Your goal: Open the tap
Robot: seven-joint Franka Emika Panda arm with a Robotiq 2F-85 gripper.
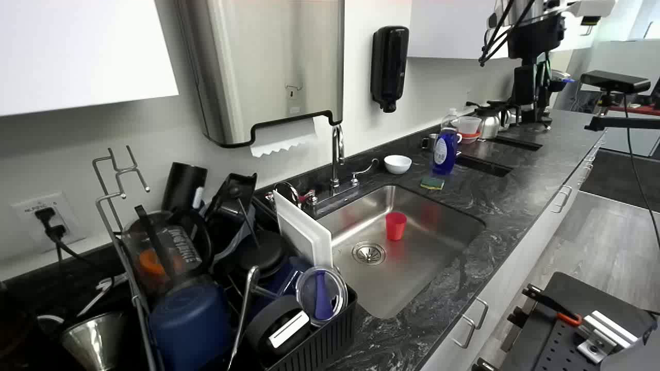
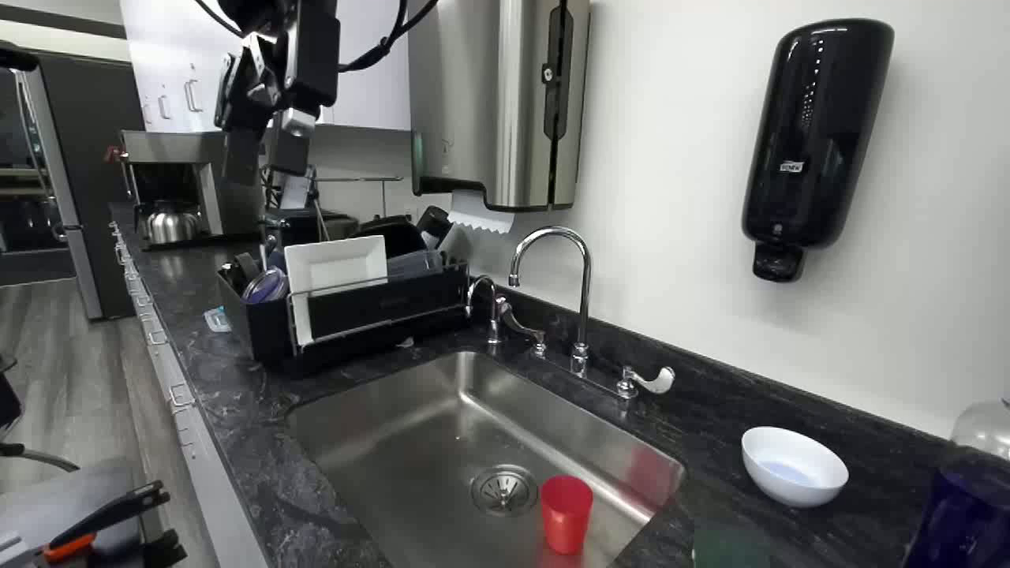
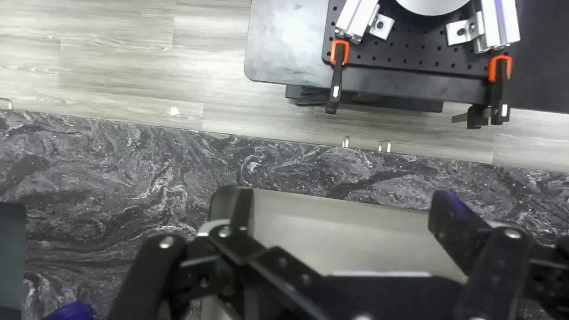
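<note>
1. Dark marbled countertop surrounds the steel sink, with a pale wall behind.
2. In an exterior view, the gripper hangs up and left of the sink; its fingers stand well spread, the sink showing between them in the wrist view.
3. Just beside the sink stands a loaded dish rack.
4. Inside the sink, a red cup stands upright.
5. At the sink's wall-side edge rises the tap, right of the gripper and lower in that view, well apart.
6. Right of the sink sits a white bowl.
</note>
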